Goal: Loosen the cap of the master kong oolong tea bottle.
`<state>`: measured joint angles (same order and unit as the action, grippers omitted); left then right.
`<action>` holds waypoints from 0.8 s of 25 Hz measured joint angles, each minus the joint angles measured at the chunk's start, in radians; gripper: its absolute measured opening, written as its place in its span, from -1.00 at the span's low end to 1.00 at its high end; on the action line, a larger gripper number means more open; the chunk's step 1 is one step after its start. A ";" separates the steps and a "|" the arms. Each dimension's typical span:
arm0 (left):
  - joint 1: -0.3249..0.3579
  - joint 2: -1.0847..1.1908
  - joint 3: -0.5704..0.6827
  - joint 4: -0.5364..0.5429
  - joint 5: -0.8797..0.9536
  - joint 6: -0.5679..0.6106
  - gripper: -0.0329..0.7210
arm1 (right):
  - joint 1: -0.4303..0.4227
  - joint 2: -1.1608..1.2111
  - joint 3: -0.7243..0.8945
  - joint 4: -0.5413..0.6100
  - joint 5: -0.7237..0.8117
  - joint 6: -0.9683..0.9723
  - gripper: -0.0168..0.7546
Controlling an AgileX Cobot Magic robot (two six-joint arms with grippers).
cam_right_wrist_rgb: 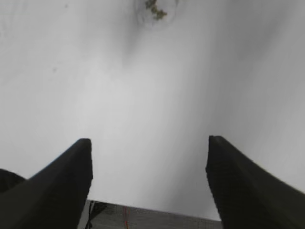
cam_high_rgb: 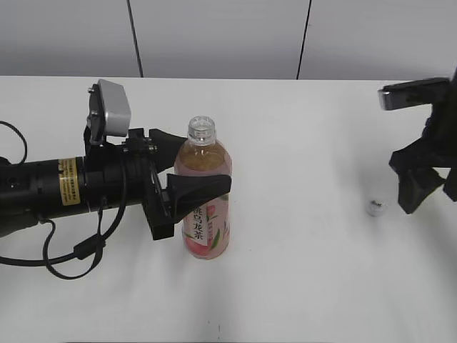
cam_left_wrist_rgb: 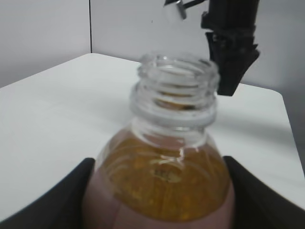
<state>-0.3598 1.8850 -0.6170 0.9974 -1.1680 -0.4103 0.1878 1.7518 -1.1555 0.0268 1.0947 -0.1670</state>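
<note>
— Bottle first: where is it?

— My left gripper is clamped on the master kong oolong tea bottle, one finger behind its shoulder and one across the front, across the upper part of the pink label. It stands upright on the white table, left of the middle in the exterior view. My left wrist camera looks straight at the clear threaded neck, and my black fingers press both sides of the amber body.

— Is the cap on?

— No. The neck is bare and open at the top. The cap sits on the table well apart from the bottle, far to the right, small and white with a dark mark on it.

— And your other arm?

— My right gripper hangs just beside the cap, on its right, with nothing between its fingers. From my right wrist camera, the two dark fingers stand wide apart over bare table, and a blurred round shape at the top edge is probably the cap; I cannot tell for certain.

— Does it touch the cap?

— In the exterior view there is a gap between them.
</note>
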 joint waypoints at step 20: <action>0.000 0.000 0.000 -0.002 0.002 0.000 0.32 | 0.000 -1.119 0.505 -0.018 0.015 0.043 0.50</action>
<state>-0.3598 1.8850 -0.6170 0.9952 -1.1660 -0.4103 0.1878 0.6333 -0.6502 0.0087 1.1099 -0.1235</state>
